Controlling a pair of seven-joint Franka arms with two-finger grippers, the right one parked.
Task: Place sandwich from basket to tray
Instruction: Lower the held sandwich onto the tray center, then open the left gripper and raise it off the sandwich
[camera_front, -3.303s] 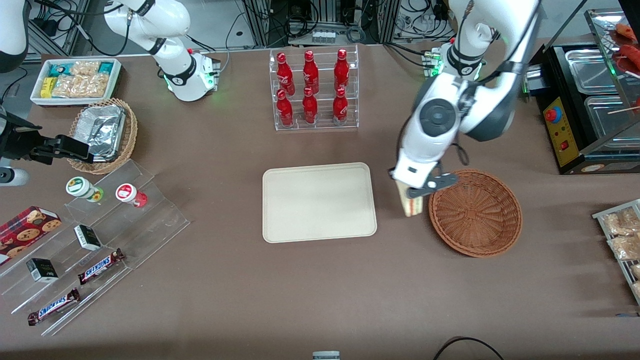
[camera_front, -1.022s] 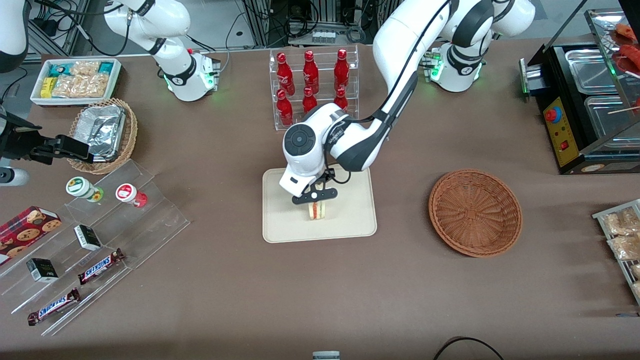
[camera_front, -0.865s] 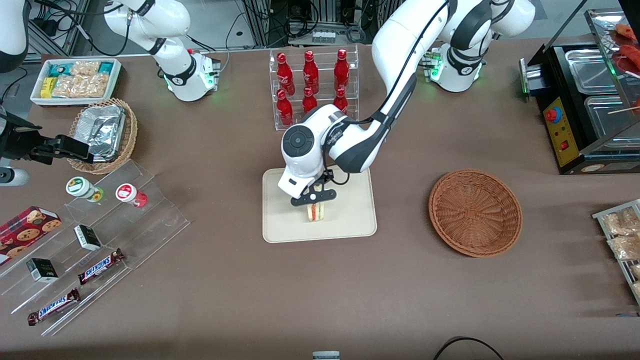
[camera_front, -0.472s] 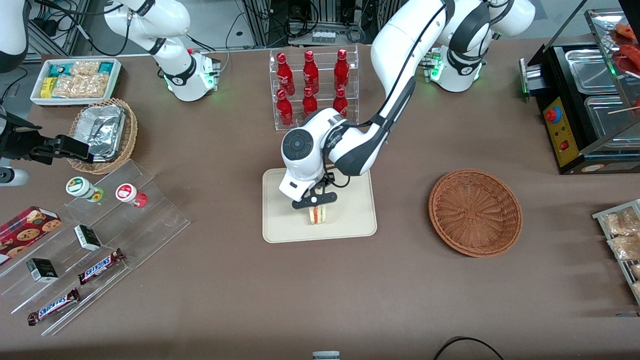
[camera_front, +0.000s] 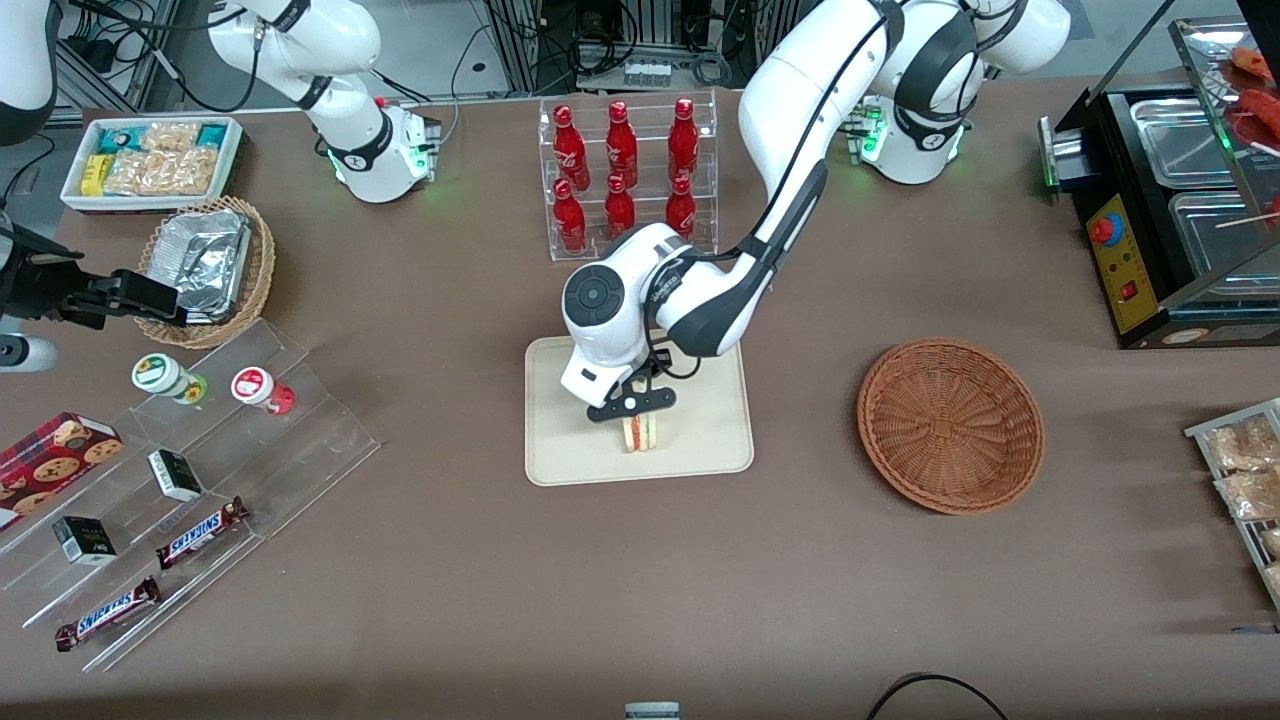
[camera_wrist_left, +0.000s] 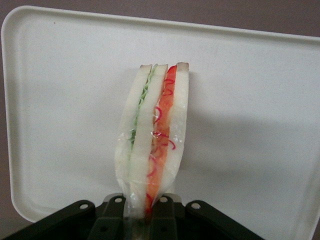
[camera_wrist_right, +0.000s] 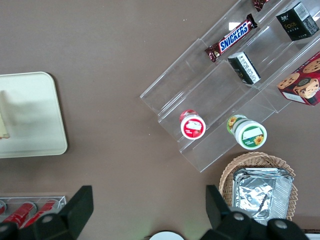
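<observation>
Sandwich (camera_wrist_left: 152, 135) hangs pinched in the left arm's hand (camera_front: 632, 404), its narrow end clamped between the two black fingers (camera_wrist_left: 116, 216) and its long axis running straight out from the hand, down toward the tray (camera_wrist_left: 60, 100) below. In the wrist view the wedge is set on edge over the tray's middle, with bare tray showing around it on every side; whether its free end already touches the surface cannot be told. That drop, straight along the wedge's length, looks like the relation the release turns on.

The sandwich is soft pale bread in three slices, with red and orange filling in one seam and green in the other, all under a thin clear wrap that wrinkles where the fingers squeeze it. It will likely flop onto a flat face once let go.

The tray is smooth, matte cream with rounded corners and a low rim, lying flat on the brown desk (camera_front: 640, 580). The basket (camera_front: 950, 424), a round shallow bowl of reddish-brown wicker, sits empty well apart from the tray, toward the working arm's end. A clear rack of red bottles (camera_front: 625, 178) stands farther from the front camera than the tray.
</observation>
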